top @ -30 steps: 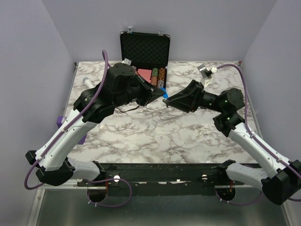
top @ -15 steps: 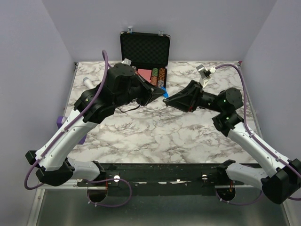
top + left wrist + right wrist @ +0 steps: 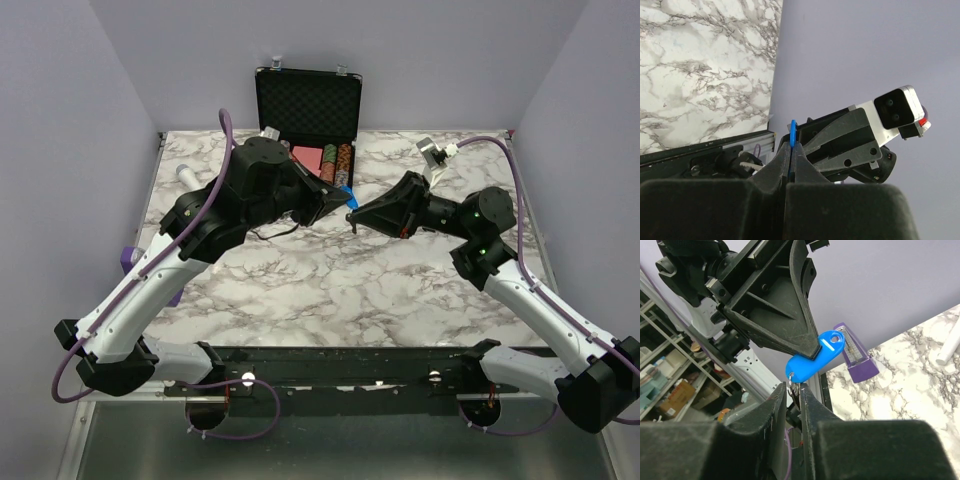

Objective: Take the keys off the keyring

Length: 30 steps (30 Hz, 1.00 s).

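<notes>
Both grippers meet in mid-air above the middle of the marble table (image 3: 330, 280). My left gripper (image 3: 340, 197) (image 3: 791, 145) is shut on the keyring's blue plastic tag (image 3: 346, 189) (image 3: 792, 130) (image 3: 812, 357), held edge-on between its fingertips. Under the tag, the thin metal ring and a pale key (image 3: 794, 391) hang down between the fingers of my right gripper (image 3: 355, 213) (image 3: 793, 389). The right jaws stand narrow around that metal, with a sliver of gap on one side. Most of the keys are hidden between the fingers.
An open black case (image 3: 307, 100) holding poker chips (image 3: 330, 158) stands at the back centre. A white stick (image 3: 186, 173) (image 3: 950, 347) lies at the back left. A purple block (image 3: 127, 258) (image 3: 855, 357) sits at the table's left edge.
The right gripper's jaws have narrowed around the ring and key under the tag. Both arms have stayed almost still, with the left still holding the tag.
</notes>
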Motion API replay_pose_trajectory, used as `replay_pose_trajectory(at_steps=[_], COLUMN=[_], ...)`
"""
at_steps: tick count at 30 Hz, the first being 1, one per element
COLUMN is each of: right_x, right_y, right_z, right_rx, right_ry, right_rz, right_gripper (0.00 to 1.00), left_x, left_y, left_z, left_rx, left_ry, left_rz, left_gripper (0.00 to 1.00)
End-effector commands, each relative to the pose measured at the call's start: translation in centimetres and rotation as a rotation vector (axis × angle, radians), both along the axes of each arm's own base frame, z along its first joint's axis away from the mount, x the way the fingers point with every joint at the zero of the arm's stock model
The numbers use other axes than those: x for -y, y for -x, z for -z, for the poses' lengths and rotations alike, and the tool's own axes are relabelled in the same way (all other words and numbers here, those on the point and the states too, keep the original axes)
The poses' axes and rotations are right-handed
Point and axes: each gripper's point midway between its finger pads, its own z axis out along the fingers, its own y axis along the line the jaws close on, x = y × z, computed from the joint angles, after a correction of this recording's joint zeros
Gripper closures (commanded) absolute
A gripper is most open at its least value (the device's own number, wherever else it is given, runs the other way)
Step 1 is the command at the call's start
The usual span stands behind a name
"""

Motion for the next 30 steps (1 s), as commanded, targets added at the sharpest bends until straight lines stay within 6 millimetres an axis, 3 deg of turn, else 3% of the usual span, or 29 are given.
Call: replay_pose_trajectory(at_steps=[1, 7, 30], right_x=[-0.16, -0.13, -0.33], right_y=[-0.06, 0.06, 0.03], right_z=[-0.8, -0.54, -0.16], right_rx=[0.023, 0.019, 0.011], right_ry=[-0.005, -0.003, 0.009], right_rz=[0.009, 0.009, 0.01], right_gripper=[0.78, 0.81, 0.72], left_x=[-0.61, -0.62, -0.88], left_y=[0.01, 0.02, -0.03], left_z=[-0.65, -0.67, -0.86], left_rx=[0.015, 0.016, 0.022], left_ry=[0.025, 0.029, 0.052], left_rz=[-0.025, -0.025, -0.043], left_gripper=[1.0, 1.0, 1.0])
